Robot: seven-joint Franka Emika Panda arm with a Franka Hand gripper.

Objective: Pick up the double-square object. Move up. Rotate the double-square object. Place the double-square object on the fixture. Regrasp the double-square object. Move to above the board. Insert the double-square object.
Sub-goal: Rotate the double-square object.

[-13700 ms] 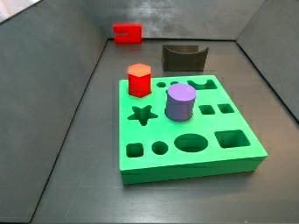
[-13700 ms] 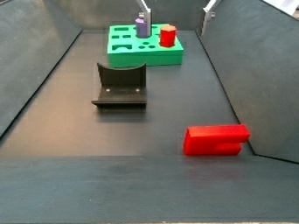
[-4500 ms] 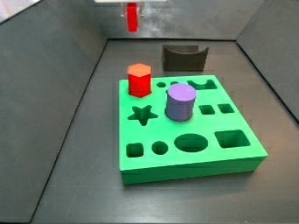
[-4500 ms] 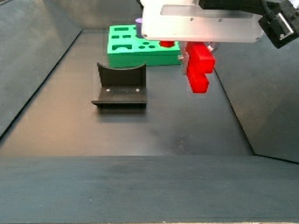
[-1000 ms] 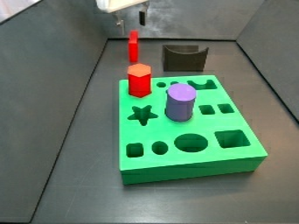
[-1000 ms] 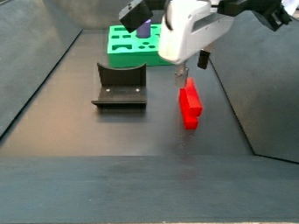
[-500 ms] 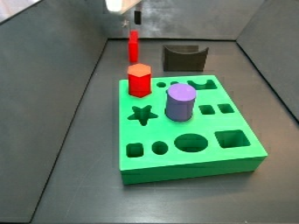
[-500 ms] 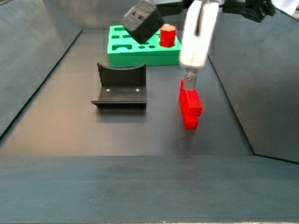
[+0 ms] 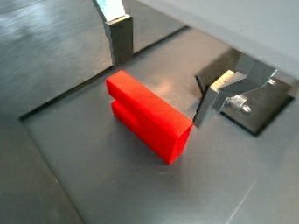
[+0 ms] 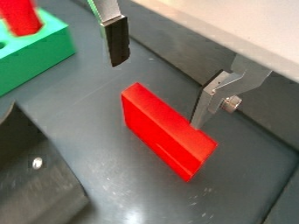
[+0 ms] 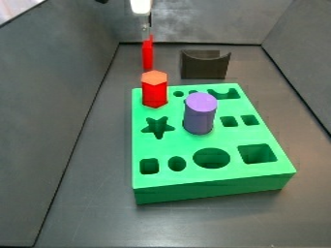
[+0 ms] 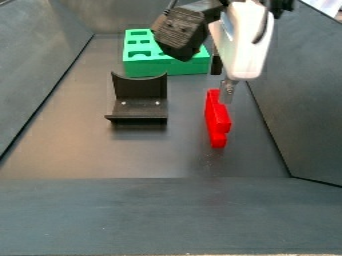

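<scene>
The red double-square object (image 12: 217,118) stands on its narrow edge on the dark floor, beside the fixture (image 12: 138,98) and apart from it. In a side view it shows as a thin red upright (image 11: 147,52) behind the board (image 11: 207,145). My gripper (image 12: 226,90) hangs just above its top, open and holding nothing. In both wrist views the fingers (image 9: 121,39) (image 10: 208,103) stand wide apart with the double-square object (image 9: 149,118) (image 10: 167,131) below the gripper (image 9: 163,74) (image 10: 162,74), free of both pads.
A red hexagonal peg (image 11: 154,87) and a purple cylinder (image 11: 199,112) stand in the green board. The fixture (image 11: 204,64) sits behind the board. Grey walls close in the floor on both sides. The fixture's base plate (image 10: 35,184) lies close to the piece.
The gripper has turned about its wrist and come down toward the double-square object. The piece has been stood up in another spot on the floor.
</scene>
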